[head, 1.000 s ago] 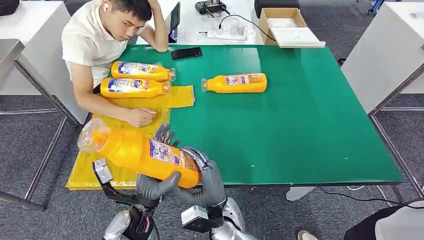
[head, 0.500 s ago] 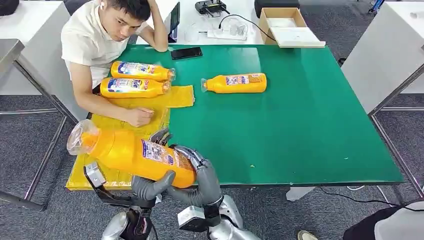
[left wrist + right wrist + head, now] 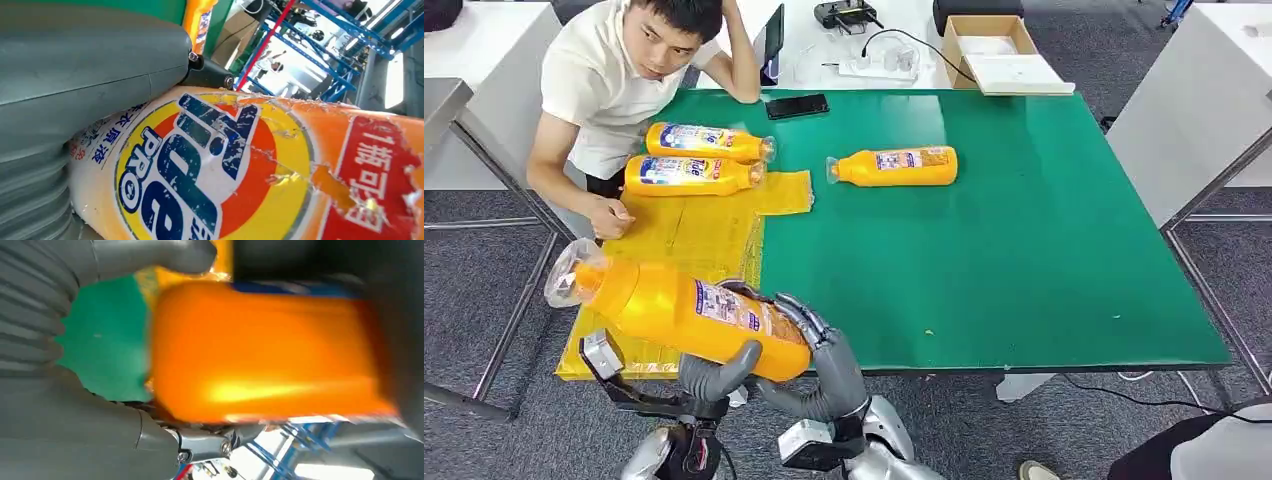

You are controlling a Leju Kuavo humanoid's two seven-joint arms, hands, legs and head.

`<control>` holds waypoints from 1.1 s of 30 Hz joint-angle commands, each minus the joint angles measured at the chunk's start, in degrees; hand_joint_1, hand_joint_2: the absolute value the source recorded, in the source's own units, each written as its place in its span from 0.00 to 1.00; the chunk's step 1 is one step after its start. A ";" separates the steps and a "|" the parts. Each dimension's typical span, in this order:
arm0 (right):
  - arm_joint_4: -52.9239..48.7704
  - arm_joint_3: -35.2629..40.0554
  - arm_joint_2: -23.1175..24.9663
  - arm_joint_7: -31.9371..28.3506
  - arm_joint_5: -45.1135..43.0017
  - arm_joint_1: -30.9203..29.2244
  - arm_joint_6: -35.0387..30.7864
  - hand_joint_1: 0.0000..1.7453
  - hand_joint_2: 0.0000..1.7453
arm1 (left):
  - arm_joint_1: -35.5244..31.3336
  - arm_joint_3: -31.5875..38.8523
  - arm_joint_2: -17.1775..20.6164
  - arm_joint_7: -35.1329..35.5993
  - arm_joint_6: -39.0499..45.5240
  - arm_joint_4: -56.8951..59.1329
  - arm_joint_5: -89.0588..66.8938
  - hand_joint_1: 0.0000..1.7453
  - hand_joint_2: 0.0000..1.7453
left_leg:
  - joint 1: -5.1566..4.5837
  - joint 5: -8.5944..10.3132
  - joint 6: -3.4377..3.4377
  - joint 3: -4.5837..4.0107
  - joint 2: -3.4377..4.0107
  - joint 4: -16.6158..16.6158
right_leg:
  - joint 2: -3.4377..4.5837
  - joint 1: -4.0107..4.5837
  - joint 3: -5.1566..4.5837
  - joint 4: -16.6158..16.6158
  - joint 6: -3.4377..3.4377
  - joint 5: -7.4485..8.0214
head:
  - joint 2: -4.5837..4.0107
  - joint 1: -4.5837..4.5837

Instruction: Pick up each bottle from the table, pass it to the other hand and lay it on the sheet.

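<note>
We count two bottles [image 3: 692, 158] already lying on the yellow sheet [image 3: 694, 225] at its far end, side by side, near the seated person [image 3: 614, 80]. One more bottle [image 3: 894, 166] lies on the bare green table [image 3: 1024, 250], well apart from the sheet, so it's not yet picked up.

The third bottle [image 3: 689, 312] is in the air over the sheet's near end, tilted, clear cap toward the left edge. Both hands are on it: our left hand [image 3: 714, 375] has its thumb hooked under the base end, and our right hand [image 3: 819, 350] has its fingers [image 3: 799, 318] wrapped over the same end. We read this as mid-handover — neither hand has let go.

The right wrist view is blurred, so we can't say how firm the right grip is; the left wrist view shows the thumb flat against the label.

Left to do, as we judge it: finish the pass, lay this bottle on the sheet, then do the table bottle — roughly half done.
</note>
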 commanded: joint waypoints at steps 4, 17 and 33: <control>7.37 1.90 -2.28 -1.79 0.37 1.11 2.06 0.00 1.00 | -4.67 1.81 0.02 0.22 -0.76 1.13 0.25 1.00 1.00 | 0.04 0.00 -0.06 0.10 -0.16 -0.04 | -0.24 0.05 0.18 -0.05 -0.07 -0.06 | 0.00 -0.02; -17.69 -14.36 -7.40 -1.79 -0.08 12.86 -10.36 0.00 0.00 | -7.28 2.88 5.53 -0.07 20.36 11.73 -27.72 1.00 1.00 | 0.00 -0.01 -0.08 0.15 -0.13 -0.08 | -0.21 0.02 0.20 -0.04 -0.09 -0.08 | 0.00 0.00; -36.60 -39.86 2.44 -1.79 -6.25 17.42 -2.59 0.00 0.00 | -18.63 6.00 4.63 5.46 45.79 31.42 -65.16 1.00 1.00 | 0.03 0.06 -0.10 0.08 -0.18 -0.03 | -0.27 0.04 0.20 0.00 -0.09 -0.04 | 0.00 -0.02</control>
